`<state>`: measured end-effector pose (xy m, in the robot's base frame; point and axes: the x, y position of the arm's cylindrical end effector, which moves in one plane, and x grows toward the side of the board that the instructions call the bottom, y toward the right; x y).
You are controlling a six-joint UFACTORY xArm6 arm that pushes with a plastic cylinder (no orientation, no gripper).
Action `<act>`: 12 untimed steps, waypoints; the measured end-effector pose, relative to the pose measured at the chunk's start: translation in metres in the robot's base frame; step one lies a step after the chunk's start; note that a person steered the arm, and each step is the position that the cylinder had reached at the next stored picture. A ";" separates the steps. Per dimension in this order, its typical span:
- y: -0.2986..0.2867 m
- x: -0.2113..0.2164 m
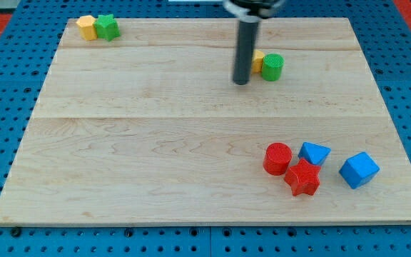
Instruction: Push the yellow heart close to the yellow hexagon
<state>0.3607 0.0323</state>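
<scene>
The yellow heart point(258, 61) lies in the upper right part of the board, partly hidden behind my rod, with a green cylinder point(272, 66) touching its right side. The yellow hexagon point(85, 27) sits at the board's top left corner, touching a green star point(107, 27) on its right. My tip point(242, 81) rests on the board just left of and slightly below the yellow heart. The heart is far to the right of the hexagon.
A red cylinder point(277, 158), a red star point(302, 178), a blue wedge-like block point(313, 153) and a blue cube point(359, 170) cluster at the lower right. The wooden board point(155, 143) lies on a blue pegboard.
</scene>
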 end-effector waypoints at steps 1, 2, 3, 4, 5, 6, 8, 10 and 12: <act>-0.020 0.010; 0.036 0.028; 0.104 0.029; 0.112 0.018; 0.112 0.001; 0.105 -0.007; 0.040 -0.008; 0.087 -0.002; 0.066 -0.044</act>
<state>0.3171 0.0978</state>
